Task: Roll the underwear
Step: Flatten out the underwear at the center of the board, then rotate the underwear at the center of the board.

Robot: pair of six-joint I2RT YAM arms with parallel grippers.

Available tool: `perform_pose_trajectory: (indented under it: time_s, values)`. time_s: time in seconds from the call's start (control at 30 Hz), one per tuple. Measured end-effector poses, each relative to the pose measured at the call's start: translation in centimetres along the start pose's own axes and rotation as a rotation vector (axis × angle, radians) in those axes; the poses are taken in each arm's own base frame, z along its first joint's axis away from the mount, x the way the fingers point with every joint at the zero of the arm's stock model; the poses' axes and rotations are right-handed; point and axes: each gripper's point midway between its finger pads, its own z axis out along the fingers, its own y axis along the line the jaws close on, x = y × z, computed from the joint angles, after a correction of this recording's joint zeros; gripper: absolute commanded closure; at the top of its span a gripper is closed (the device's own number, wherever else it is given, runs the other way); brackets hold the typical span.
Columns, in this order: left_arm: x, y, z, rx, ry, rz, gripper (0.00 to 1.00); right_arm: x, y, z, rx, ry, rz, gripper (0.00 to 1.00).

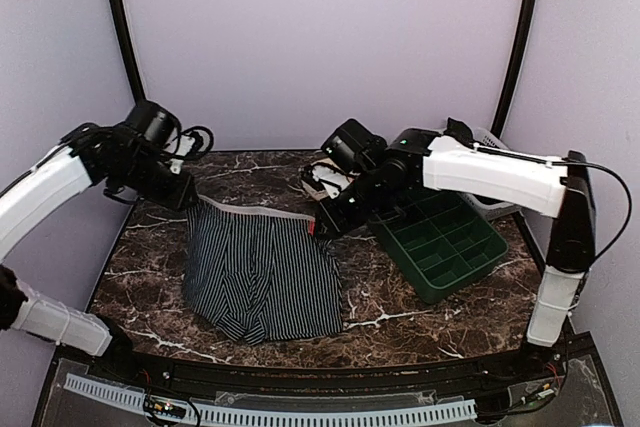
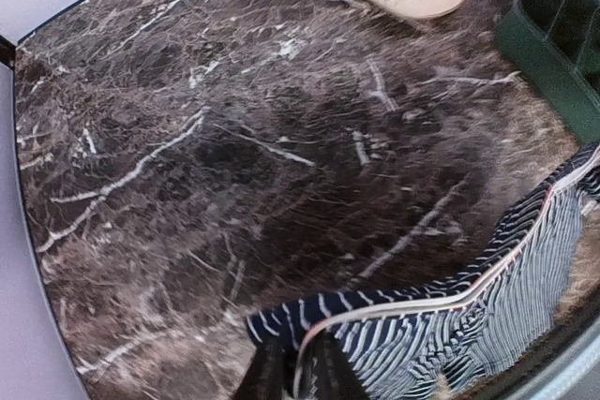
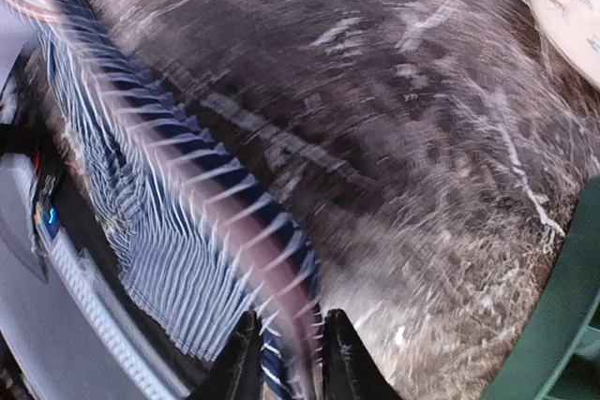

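While the left tool point(image 2: 298, 364) and right tool point(image 3: 289, 330) pinch the underwear point(image 1: 262, 277), a green tray point(image 1: 452, 282) sits alongside.

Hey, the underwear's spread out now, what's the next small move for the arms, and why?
Probably let go of the waistband and lift both grippers clear. The underwear is partly lifted off the table, and the left gripper and right gripper each have a waistband corner between their fingers, so rolling likely needs a fresh grip.
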Motion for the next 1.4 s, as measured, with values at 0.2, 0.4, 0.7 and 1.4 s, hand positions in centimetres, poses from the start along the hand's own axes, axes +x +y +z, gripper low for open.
perform_pose_trajectory:
  time_s: [0.2,0.4,0.7,1.4]
  values:
    - [-2.4,4.6,12.1,-0.257,0.209,0.016,0.32,-3.2,-7.4,6.2,0.179,0.057,0.098,0.46]
    - [-3.6,6.0,12.8,-0.286,0.187,-0.04,0.39,-3.1,-6.7,5.6,0.149,0.038,0.092,0.5]
    - [7.4,-3.4,11.2,0.043,0.275,-0.072,0.61,2.1,-3.5,7.1,-0.069,0.143,0.079,0.7]
    - [12.9,-1.3,19.2,-0.065,0.53,-0.24,0.81,9.6,-4.0,13.6,-0.088,0.329,-0.014,0.9]
